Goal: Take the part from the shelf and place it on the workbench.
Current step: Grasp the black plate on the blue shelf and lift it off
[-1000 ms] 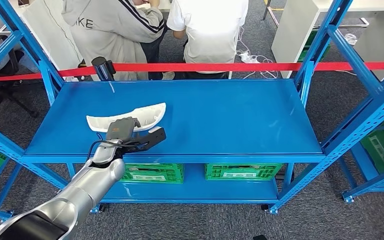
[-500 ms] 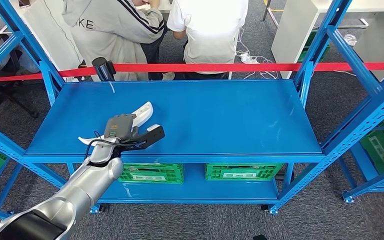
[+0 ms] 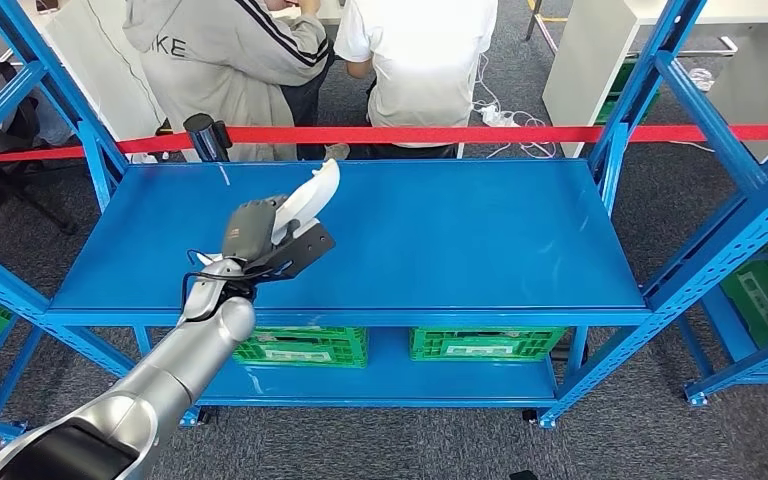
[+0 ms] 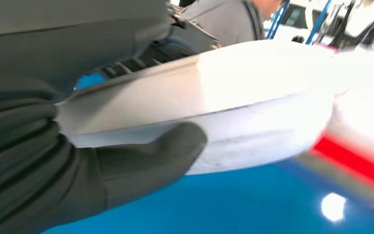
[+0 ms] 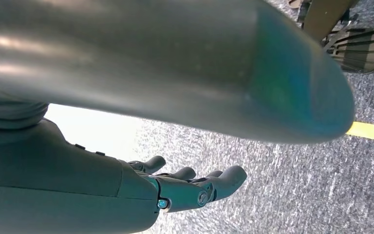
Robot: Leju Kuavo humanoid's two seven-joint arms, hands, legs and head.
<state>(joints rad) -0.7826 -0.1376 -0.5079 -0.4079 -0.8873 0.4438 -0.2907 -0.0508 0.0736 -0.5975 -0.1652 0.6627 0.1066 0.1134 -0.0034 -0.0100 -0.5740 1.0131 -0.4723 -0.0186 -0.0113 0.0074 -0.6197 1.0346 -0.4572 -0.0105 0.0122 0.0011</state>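
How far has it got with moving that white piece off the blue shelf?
Done: the left hand has gripped the white part, its fingers wrapped around it. In hand: the part is tilted up, its far end off the blue shelf. Left: carrying it to the workbench and setting it down. The right hand hangs over the carpet holding nothing.

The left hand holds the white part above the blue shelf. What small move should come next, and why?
Probably lift the left hand higher above the blue shelf: it grips the white curved part, tilted up off the surface, so the lift looks only under way.
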